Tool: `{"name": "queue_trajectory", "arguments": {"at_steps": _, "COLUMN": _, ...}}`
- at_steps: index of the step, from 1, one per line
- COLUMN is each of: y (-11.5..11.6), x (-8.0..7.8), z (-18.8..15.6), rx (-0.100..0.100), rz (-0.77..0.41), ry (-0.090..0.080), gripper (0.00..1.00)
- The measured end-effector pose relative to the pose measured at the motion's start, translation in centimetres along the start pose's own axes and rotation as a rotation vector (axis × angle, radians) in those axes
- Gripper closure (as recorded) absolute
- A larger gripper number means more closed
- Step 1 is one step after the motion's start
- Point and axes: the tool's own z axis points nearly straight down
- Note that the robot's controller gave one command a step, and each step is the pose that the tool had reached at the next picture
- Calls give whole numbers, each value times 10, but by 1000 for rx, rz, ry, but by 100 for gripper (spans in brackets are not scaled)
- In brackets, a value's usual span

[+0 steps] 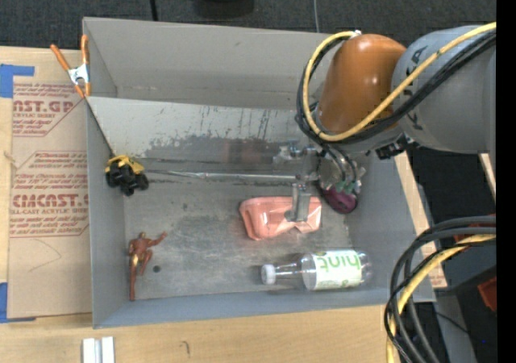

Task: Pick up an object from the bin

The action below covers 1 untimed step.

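My gripper comes down from under the orange wrist cover at the right side of the bin. Its tip rests over the right end of a pink, soft-looking crumpled thing lying in the middle of the bin floor. A dark purple rounded thing with a bit of green on top lies just right of the gripper, partly hidden by the wrist. A clear plastic bottle with a white cap and a green "hint" label lies on its side in front of the pink thing, near the bin's front wall.
A small yellow and black toy vehicle sits against the left wall. A brown figurine lies in the front left corner. The arm and its yellow cables cover the right part of the bin.
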Motion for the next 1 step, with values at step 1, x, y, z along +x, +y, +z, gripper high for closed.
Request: {"name": "queue_trajectory", "arguments": {"at_steps": 1, "y": -4, "x": 11, "z": 49, "rx": 1, "rz": -53, "ry": -3, "gripper": 0}}
